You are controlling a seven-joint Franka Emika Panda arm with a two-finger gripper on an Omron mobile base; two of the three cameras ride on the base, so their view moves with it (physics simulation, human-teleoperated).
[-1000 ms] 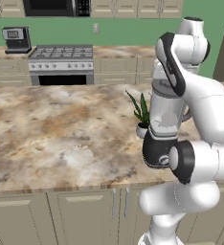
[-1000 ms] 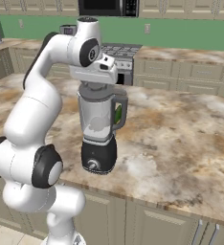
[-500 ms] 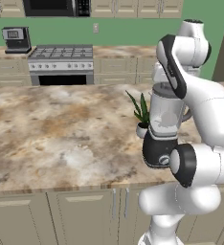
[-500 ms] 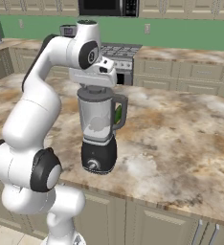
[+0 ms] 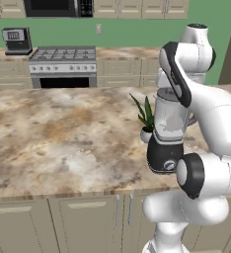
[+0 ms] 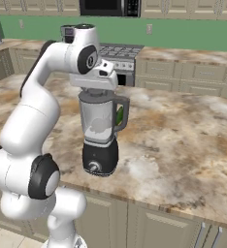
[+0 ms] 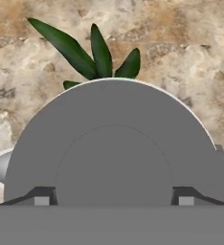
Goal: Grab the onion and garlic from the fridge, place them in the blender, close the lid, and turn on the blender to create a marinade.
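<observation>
The gripper was seen low in the hand view, its two dark fingertips spread wide near the bottom corners, the lid's raised centre pinched between them. Directly beneath, the lid was spread as a grey disc across the middle of that frame, apparently seated on the jar. In the right base view the hand was poised just above the blender, left of centre, on the marbled counter; in the left base view the blender was found right of centre, partly masked by the arm. A small potted plant was noted just behind it. Onion and garlic could not be made out through the jar. The closing step was judged to be in hand; next, a move down to the base knob would be called for.
</observation>
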